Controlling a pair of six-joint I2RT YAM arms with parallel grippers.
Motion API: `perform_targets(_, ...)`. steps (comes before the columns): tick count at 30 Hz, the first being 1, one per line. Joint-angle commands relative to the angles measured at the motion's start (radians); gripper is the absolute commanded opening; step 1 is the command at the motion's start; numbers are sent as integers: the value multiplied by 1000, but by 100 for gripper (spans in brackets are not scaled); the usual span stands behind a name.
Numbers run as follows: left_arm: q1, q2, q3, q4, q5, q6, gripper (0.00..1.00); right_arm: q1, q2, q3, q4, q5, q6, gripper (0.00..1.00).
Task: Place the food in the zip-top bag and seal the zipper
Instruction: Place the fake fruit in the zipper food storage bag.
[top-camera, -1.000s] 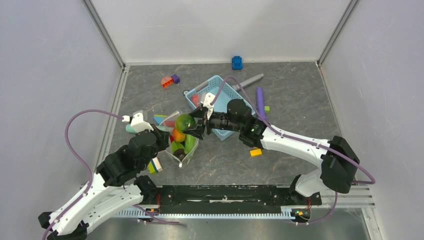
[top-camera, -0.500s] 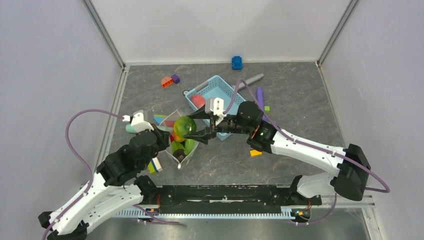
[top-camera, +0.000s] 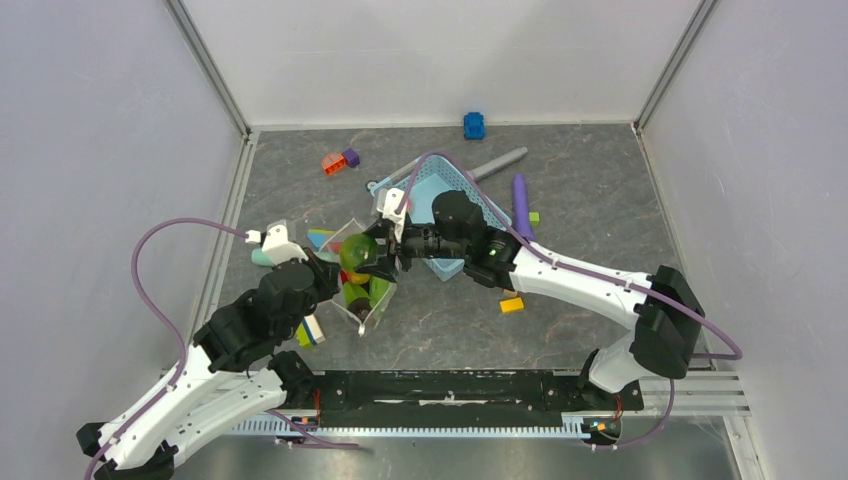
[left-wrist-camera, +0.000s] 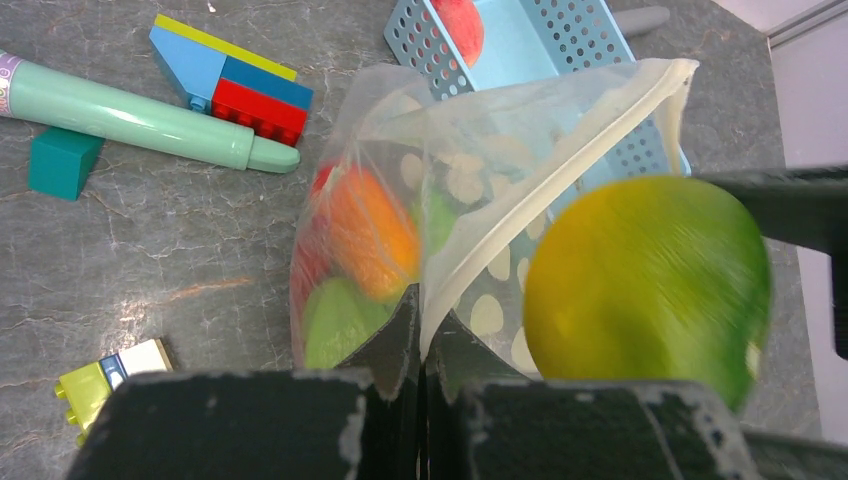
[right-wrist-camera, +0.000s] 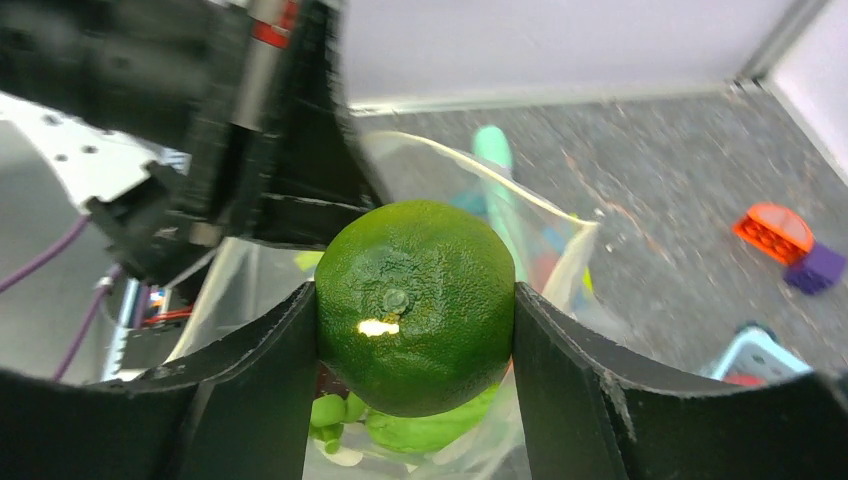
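1. The left gripper (left-wrist-camera: 422, 322) is squeezing its two fingers together on the left side of the bag's rim. It is holding the bag's mouth up and open.
2. The zipper (left-wrist-camera: 570, 162) is running both ways from that pinch, toward the near and far corners of the bag. So the long way of the mouth is pointing from the near corner toward the far corner.
3. Some food is already sitting inside the bag: an orange piece (left-wrist-camera: 365, 225), a green piece (left-wrist-camera: 335, 315) and something red beside them.
4. Right at the bag's mouth, the right gripper (right-wrist-camera: 415, 310) is gripping a round green fruit (right-wrist-camera: 415, 305), one finger on each side. The fruit is round, so it has no long side to line up.
5. I think the fruit is hanging at the mouth edge on the basket side of the bag. The right arm is the one to move it. It is needing to go down, and a little more toward the left gripper.
6. Beyond the bag, a red fruit (left-wrist-camera: 455, 20) is waiting in the basket.
7. Compared with half a second ago, the fruit is sitting closer over the bag's mouth. The left gripper and the bag are staying where they were.
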Motion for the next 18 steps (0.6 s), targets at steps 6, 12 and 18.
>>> perform_targets(6,1,10,24,47,-12,29,2,40,17,65,-90,350,-72,75)
perform_targets(12,1,9,20,46,-20,25,3,48,-1,49,-87,329,-83,98)
perform_targets(18,2,10,16,45,-21,23,3,49,-20,44,-81,288,-84,98)
